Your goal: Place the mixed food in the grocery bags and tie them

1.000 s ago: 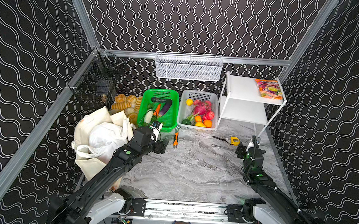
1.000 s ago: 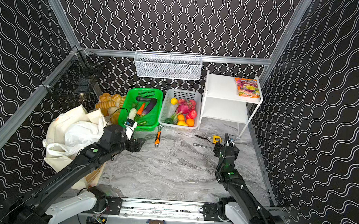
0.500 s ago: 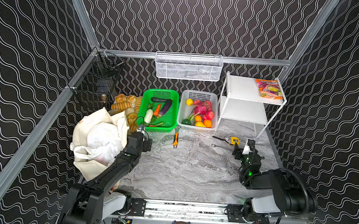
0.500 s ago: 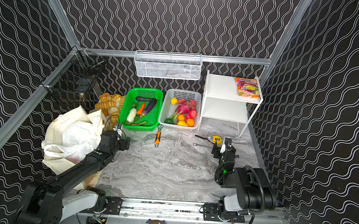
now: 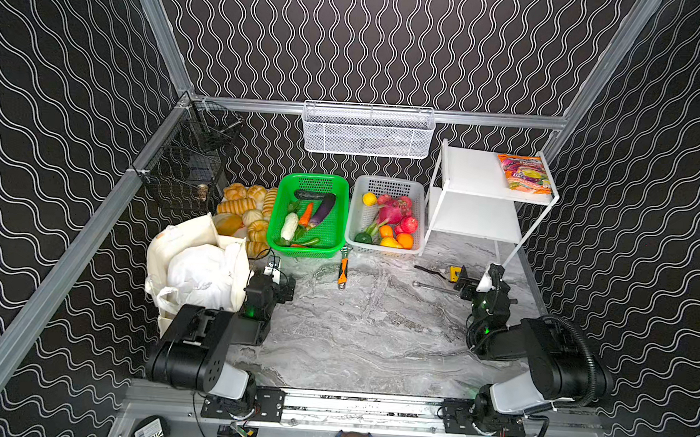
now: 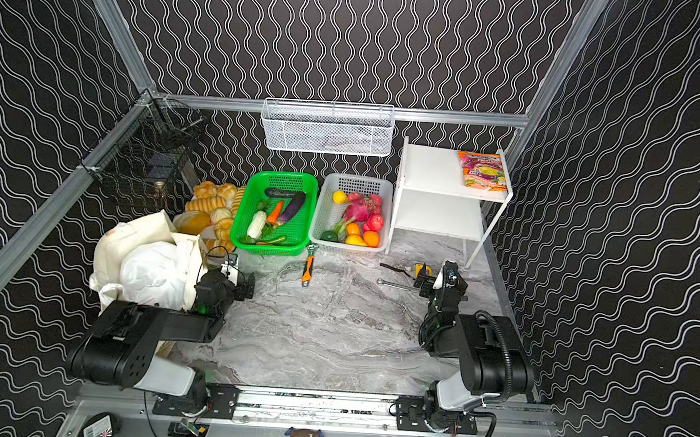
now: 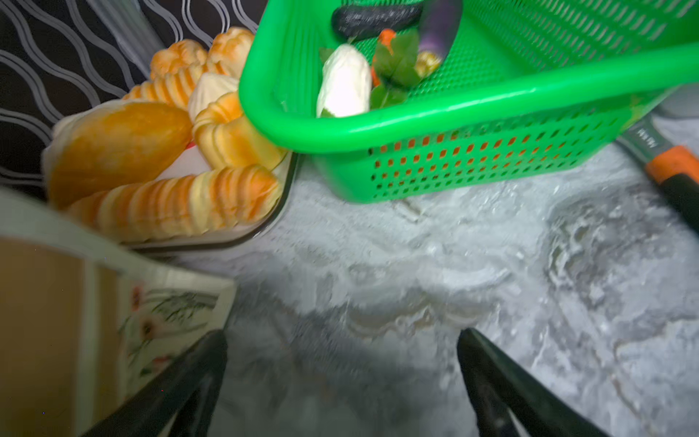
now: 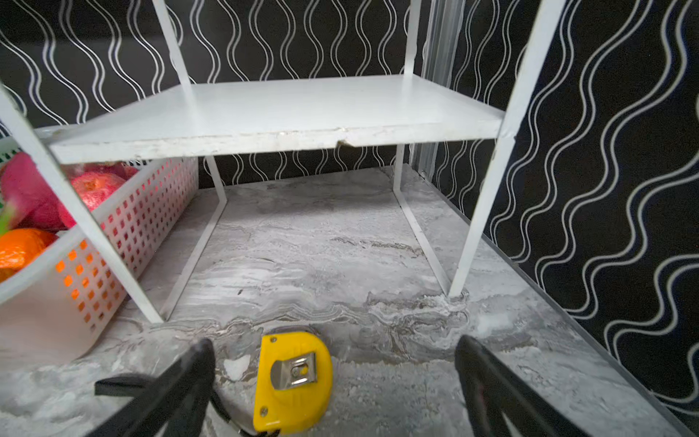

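The grocery bags stand at the table's left in both top views: a cream canvas tote (image 5: 180,240) (image 6: 130,235) with a bulging white plastic bag (image 5: 201,273) (image 6: 153,274) sitting in its mouth. The mixed food is in view. My left gripper (image 5: 284,285) (image 6: 247,290) hangs low just right of the tote, open and empty (image 7: 340,342); the tote's printed side panel (image 7: 162,318) is beside one finger. My right gripper (image 5: 463,282) (image 6: 425,283) is open near the shelf's foot (image 8: 334,346), with a yellow tape measure (image 8: 291,378) lying on the table between its fingers.
Behind the tote lies a tray of bread (image 5: 245,209). A green basket (image 5: 300,252) of vegetables and a white basket (image 5: 379,252) of fruit stand at the back. An orange-handled wrench (image 5: 343,269) lies in front. A white shelf (image 5: 472,168) holds a colourful packet (image 5: 524,174).
Both arms have folded back toward their bases. The left gripper has pulled away from the green basket and sunk beside the tote. The right gripper has shifted slightly toward the shelf.
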